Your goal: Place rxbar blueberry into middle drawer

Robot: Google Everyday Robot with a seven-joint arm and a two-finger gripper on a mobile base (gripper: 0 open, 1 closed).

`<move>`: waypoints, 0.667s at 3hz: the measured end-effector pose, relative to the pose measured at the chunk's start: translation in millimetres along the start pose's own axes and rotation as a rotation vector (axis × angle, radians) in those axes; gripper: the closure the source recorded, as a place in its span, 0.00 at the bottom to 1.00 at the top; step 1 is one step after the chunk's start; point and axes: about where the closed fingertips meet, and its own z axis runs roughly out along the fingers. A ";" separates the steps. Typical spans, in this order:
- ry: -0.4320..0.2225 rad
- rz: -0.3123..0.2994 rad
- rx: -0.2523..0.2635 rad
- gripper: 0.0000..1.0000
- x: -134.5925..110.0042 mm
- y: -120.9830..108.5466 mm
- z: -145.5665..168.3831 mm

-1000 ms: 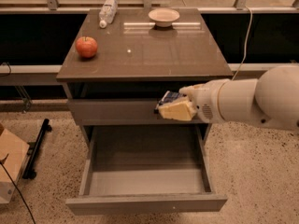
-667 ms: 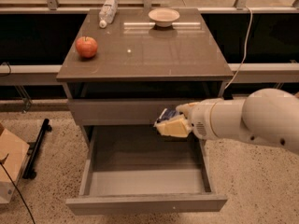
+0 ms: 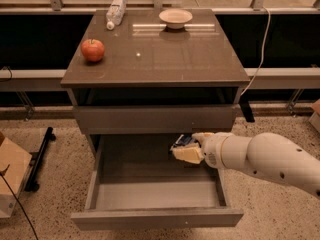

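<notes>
The middle drawer [image 3: 150, 186] is pulled out, its smooth grey box interior open to view. My gripper [image 3: 187, 149], on a white arm reaching in from the right, hangs just over the drawer's back right part, below the closed grey drawer front [image 3: 155, 119]. It is shut on the rxbar blueberry [image 3: 181, 142], a small dark-blue wrapper with a white patch, which pokes out above the yellowish fingers [image 3: 190, 156]. The bar is held above the drawer floor.
On the cabinet top sit a red apple [image 3: 93, 50] at the left, a clear plastic bottle [image 3: 115, 12] lying at the back and a white bowl [image 3: 175, 18]. A cardboard box [image 3: 10, 176] stands on the floor at the left. A white cable [image 3: 260, 49] hangs at the right.
My gripper has moved down with the bar, from in front of the closed drawer front to just over the open drawer's interior.
</notes>
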 end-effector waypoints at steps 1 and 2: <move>-0.004 0.012 -0.001 1.00 3.5 -2.2 4.4; 0.035 -0.050 0.013 1.00 11.2 5.7 17.9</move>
